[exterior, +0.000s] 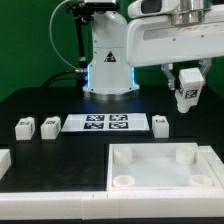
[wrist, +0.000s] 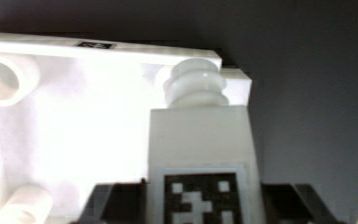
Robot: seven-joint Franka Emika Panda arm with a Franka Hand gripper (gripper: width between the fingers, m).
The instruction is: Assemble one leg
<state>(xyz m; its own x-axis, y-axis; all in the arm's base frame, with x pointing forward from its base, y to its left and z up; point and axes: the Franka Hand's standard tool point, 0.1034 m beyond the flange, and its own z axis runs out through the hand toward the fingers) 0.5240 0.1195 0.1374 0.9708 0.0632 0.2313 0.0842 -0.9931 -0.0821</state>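
Observation:
My gripper (exterior: 187,92) is shut on a white leg (exterior: 186,95) and holds it in the air above the far right corner of the large white tray-like part (exterior: 160,168). In the wrist view the held leg (wrist: 202,150) runs up from between my dark fingers (wrist: 114,200), its marker facing the camera and its threaded tip (wrist: 195,78) over the tray part's corner (wrist: 87,110). A round corner socket (wrist: 5,80) shows beside it. Three more legs lie on the table: two at the exterior view's left (exterior: 24,127) (exterior: 50,124) and one right of the marker board (exterior: 160,123).
The marker board (exterior: 106,124) lies flat behind the tray part. The robot's white base (exterior: 108,60) stands at the back middle. A white block (exterior: 4,160) sits at the left edge of the black table.

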